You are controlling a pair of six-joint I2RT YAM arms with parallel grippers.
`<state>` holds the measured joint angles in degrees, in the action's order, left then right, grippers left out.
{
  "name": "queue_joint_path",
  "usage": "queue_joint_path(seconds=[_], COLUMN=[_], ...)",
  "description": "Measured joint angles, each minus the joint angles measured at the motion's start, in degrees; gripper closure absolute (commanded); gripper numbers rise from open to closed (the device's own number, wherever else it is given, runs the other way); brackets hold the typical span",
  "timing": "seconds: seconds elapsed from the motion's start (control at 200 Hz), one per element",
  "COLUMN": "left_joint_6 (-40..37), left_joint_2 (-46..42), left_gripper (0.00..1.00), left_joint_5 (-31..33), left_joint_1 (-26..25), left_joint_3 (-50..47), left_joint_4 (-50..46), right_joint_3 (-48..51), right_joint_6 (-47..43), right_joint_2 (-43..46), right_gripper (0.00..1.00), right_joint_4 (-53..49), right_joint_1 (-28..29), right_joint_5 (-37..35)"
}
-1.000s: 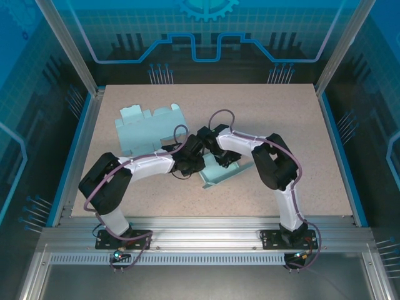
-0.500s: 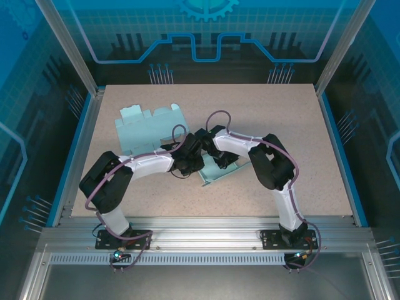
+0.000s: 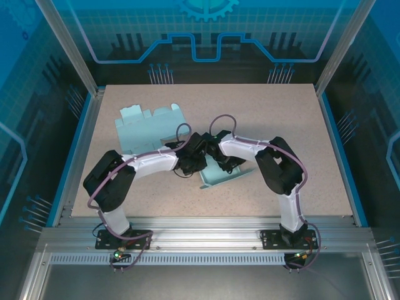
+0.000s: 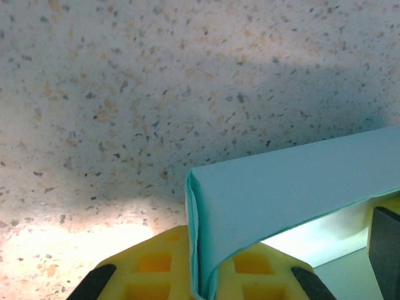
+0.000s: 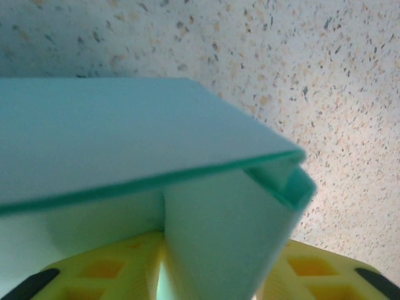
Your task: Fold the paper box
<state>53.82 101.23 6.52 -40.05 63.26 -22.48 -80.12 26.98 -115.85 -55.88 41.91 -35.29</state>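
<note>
Seen from above, two robot arms reach inward and meet at the middle of a speckled bench (image 3: 300,125). Under their tips lies the paper box (image 3: 230,177), pale teal and partly folded, near the front centre of the bench. A flat teal sheet (image 3: 147,128), cut with tabs, lies apart at the back left.

The left tool (image 4: 203,272) is clamped on the paper box. In its wrist view a doubled teal wall stands upright, pinched in the narrow slit between two yellow fingers (image 4: 150,265), with the bench surface beyond. The right tool (image 5: 212,275) has its yellow fingers apart, one on each side of a thick folded flap, and a flat panel runs over the top of that flap. Whether those fingers press the flap or merely flank it cannot be told.

The step in hand appears to be creasing one wall of the box while the other side is held steady. To do it well, the left tool should probably pinch firmly so the wall does not spring open. The right tool would best work along the fold line rather than across it, pressing the flap flat against its neighbour. A slow, square squeeze would likely avoid a crooked crease or a torn corner in the thin card.
</note>
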Motion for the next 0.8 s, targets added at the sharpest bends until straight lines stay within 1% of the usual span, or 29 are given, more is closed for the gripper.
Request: queue_joint_path(seconds=[0.105,0.295,0.425,0.475,0.645,0.66,0.68,0.69,0.8], left_joint_6=[-3.2,-9.0,-12.0,-12.5,-15.7,-16.1,-16.7,-16.9,-20.2], left_joint_2=[1.4,3.5,4.4,4.6,5.8,5.8,6.0,6.1,7.1], left_gripper=[1.00,1.00,1.00,1.00,1.00,1.00,1.00,1.00,1.00], left_joint_5=[2.8,7.5,10.2,11.8,15.3,15.5,15.8,16.0,16.7], left_joint_1=[-0.5,-1.8,-2.9,-3.5,-6.1,-6.3,-6.8,-7.0,-9.0], left_joint_3=[4.7,11.8,15.1,16.0,19.6,19.8,20.4,20.7,23.2], left_joint_4=[-5.2,-13.8,-17.7,-18.4,-19.5,-19.5,-19.5,-19.5,-18.9], right_joint_3=[1.3,4.4,7.1,8.2,13.5,13.9,14.7,14.9,18.1], right_joint_6=[-1.0,-2.6,-3.5,-3.8,-4.1,-4.2,-4.1,-4.2,-4.4], right_joint_2=[2.0,6.2,9.2,10.6,17.1,17.8,18.9,19.2,24.4], right_gripper=[0.48,0.35,0.25,0.21,0.13,0.11,0.02,0.01,0.00], right_joint_4=[0.7,3.0,4.3,4.3,5.3,5.4,5.6,5.6,5.4], right_joint_1=[-0.5,-2.0,-2.7,-3.0,-4.2,-4.3,-4.6,-4.7,-6.1], right_joint_5=[1.8,6.4,9.5,11.0,13.8,13.9,14.0,14.2,14.4])
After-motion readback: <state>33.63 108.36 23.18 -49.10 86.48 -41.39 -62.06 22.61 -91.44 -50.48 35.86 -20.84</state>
